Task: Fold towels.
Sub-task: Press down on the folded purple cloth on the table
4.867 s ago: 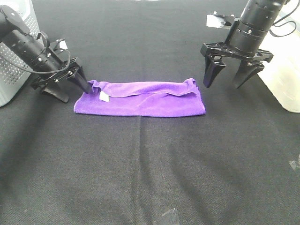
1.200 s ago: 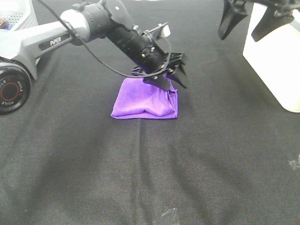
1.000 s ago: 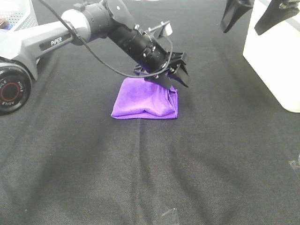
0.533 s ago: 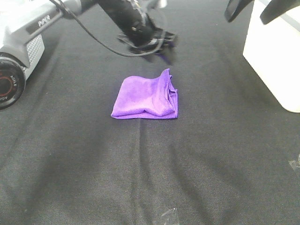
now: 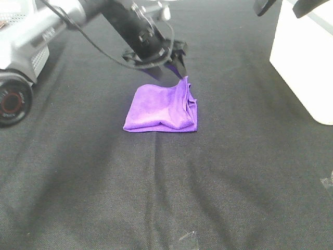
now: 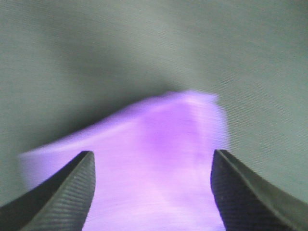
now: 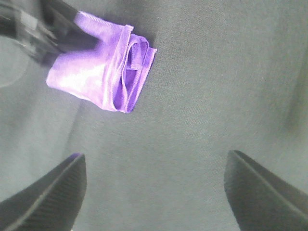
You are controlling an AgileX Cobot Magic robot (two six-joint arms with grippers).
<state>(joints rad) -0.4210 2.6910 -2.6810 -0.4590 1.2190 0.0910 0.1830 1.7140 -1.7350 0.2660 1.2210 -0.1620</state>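
The purple towel (image 5: 161, 108) lies folded into a small, roughly square bundle on the black cloth, with its right edge bunched and its far right corner standing up. My left gripper (image 5: 174, 63) hovers just above and behind that far edge, open and empty. In the left wrist view the towel (image 6: 159, 154) lies blurred below and between the spread fingers (image 6: 62, 192). My right gripper (image 5: 283, 4) is open and raised at the top right, mostly cut off by the frame. The right wrist view shows the towel (image 7: 103, 77) far below its open fingers (image 7: 43, 197).
A white box (image 5: 304, 62) stands at the right edge of the table. The left arm's elbow (image 5: 13, 99) sits at the left edge. Black cloth (image 5: 166, 182) covers the table, with small bits of clear tape (image 5: 184, 239) near the front edge.
My left gripper let go of the towel's right edge and lifted off to the far side, then dipped slightly back toward it. The towel stays folded. The right gripper rose further out of frame.
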